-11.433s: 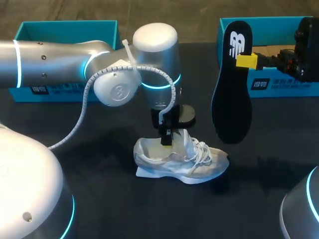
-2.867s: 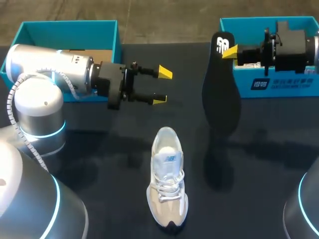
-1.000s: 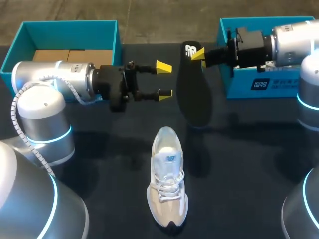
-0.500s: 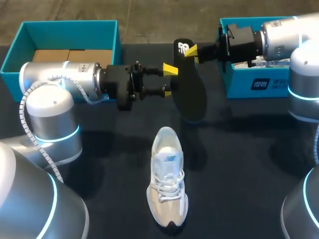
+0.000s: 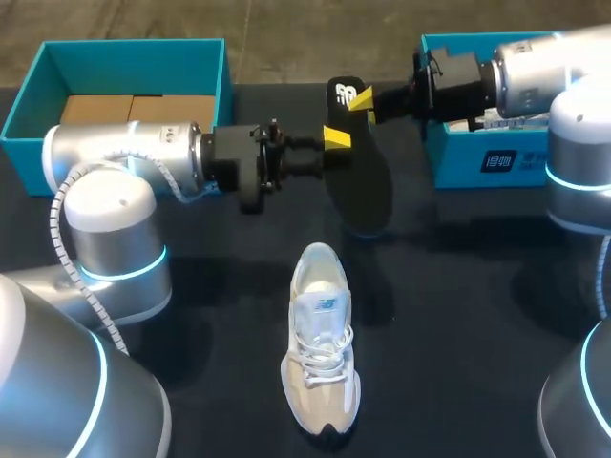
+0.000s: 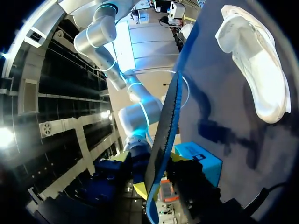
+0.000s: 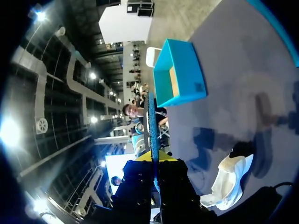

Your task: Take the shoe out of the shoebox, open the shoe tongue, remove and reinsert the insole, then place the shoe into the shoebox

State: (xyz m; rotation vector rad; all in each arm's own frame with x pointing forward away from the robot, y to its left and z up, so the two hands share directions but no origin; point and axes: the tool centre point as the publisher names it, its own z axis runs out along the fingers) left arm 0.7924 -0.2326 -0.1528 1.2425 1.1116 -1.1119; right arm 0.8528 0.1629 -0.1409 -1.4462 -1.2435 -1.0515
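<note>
Currently the step in hand appears to be a transfer of the insole between the arms ahead of reinsertion. At the far left, the open teal cardboard shoebox (image 5: 134, 46) holds brown card pieces and plays no part yet. The left gripper (image 5: 332, 153) reaches in level from the left, its fingers spread to either side of the flat black foam insole (image 5: 368, 186). In the left wrist view that insole runs edge-on between them, and no firm clamp is evident. The white lace-up mesh sneaker (image 5: 320, 358) stands upright on the black table (image 5: 458, 315), nearer the robot and well apart from both grippers. Its heel opening faces the hanging insole. The right gripper (image 5: 361, 98) pinches the insole at its heel end, so the toe hangs down above the table. The second teal shoebox (image 5: 516, 157) sits behind it at the far right. To do this well, close the left fingers squarely on the insole's flat faces just beside the right grip. Confirm contact on both faces before the right lets go. Keep the insole hanging toe-down, since the thin foam is likely to bend or swing. Avoid any twisting while both grippers hold it.
</note>
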